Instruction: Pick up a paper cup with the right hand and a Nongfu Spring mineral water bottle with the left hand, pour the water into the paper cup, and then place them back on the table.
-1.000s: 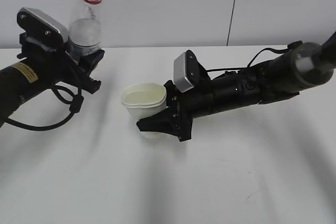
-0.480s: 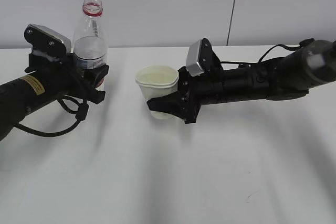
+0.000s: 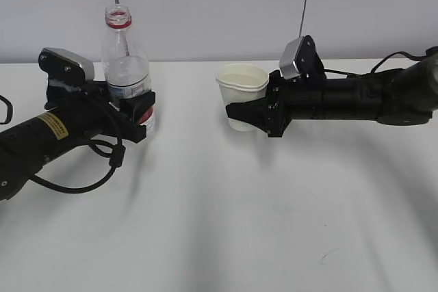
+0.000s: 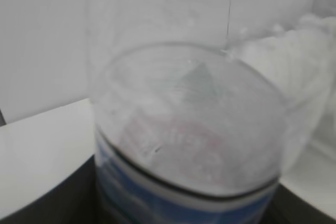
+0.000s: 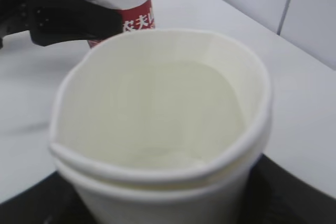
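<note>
**Pour looks done; both things on their way back down**

I judge I am in the last step: setting things back. In the exterior view the left claw [image 3: 137, 111] is clamped round the lower body of the bottle [image 3: 125, 59], which stands upright at the left of the frame with its base at or just above the tabletop [image 3: 226, 223]; I cannot tell whether it touches. The right claw [image 3: 254, 115] grips the paper cup [image 3: 241, 95] near its base, upper middle of the frame, the cup upright and still held above the table. Bottle and cup are well apart.

Next I would need to lower each until its base is seated flat, then let go gently and back straight out, so neither tips. The cup's wall is dented at the rim, so a squeeze could slop it.

The right wrist view shows what the exterior barely does: water [image 5: 157, 119] lying in the cup, and the bottle's red-and-white label beyond, upper left. The left wrist view gives a blurred close wall of clear plastic, a blue label band low down, and dark claw fingers at the bottom corners.
</note>
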`<state>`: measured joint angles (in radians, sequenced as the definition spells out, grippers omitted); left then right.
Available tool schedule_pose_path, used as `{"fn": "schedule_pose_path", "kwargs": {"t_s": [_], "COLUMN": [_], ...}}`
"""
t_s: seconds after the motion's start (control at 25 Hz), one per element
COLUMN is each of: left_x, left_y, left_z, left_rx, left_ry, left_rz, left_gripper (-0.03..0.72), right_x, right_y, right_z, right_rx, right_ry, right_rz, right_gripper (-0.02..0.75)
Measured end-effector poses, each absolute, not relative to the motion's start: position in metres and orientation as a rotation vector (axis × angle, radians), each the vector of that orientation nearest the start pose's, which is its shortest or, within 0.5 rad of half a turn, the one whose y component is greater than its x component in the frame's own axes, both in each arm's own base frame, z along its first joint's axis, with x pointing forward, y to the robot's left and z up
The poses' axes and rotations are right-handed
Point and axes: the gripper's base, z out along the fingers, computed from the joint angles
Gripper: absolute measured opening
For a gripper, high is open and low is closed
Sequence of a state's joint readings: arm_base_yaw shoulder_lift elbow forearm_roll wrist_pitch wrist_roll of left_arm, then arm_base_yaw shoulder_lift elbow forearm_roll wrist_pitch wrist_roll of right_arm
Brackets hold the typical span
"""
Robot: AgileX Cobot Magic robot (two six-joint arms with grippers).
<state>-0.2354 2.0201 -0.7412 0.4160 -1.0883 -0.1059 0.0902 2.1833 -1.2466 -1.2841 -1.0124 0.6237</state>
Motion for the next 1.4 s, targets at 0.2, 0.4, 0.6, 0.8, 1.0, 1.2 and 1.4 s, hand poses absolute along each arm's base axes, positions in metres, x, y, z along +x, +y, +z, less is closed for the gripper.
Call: {"fn": "schedule_pose_path", "kwargs": {"t_s": [0.2,0.4,0.6,0.8,1.0,1.2,1.4], "left_x": [0.335,0.333,0.331,0.33,0.33,0.33,0.33], "left_y": [-0.118,-0.12,-0.122,-0.123,-0.123,-0.123,-0.123], "left_z": [0.117,0.11,0.098,0.096,0.096,0.095,0.092], "left_rx": [0.563,0.568,0.575,0.589,0.588,0.587,0.575], "left_ry": [1.65,1.671,1.703,1.71,1.71,1.708,1.696], "left_rz": [-0.479,-0.529,-0.559,-0.567,-0.567,-0.571,-0.585], "left_gripper": [0.401,0.401,0.401,0.401,0.401,0.4,0.4], "right_x": [0.42,0.423,0.429,0.434,0.438,0.44,0.442], "right_y": [0.102,0.098,0.095,0.091,0.088,0.086,0.084], "right_z": [0.136,0.137,0.138,0.132,0.105,0.093,0.094], "right_rx": [-1.002,-0.979,-0.918,-0.847,-0.762,-0.727,-0.724], "right_ry": [1.557,1.549,1.572,1.58,1.626,1.636,1.617], "right_rz": [0.668,0.63,0.574,0.546,0.551,0.525,0.484], "right_gripper": [0.461,0.461,0.461,0.461,0.461,0.461,0.461]}}
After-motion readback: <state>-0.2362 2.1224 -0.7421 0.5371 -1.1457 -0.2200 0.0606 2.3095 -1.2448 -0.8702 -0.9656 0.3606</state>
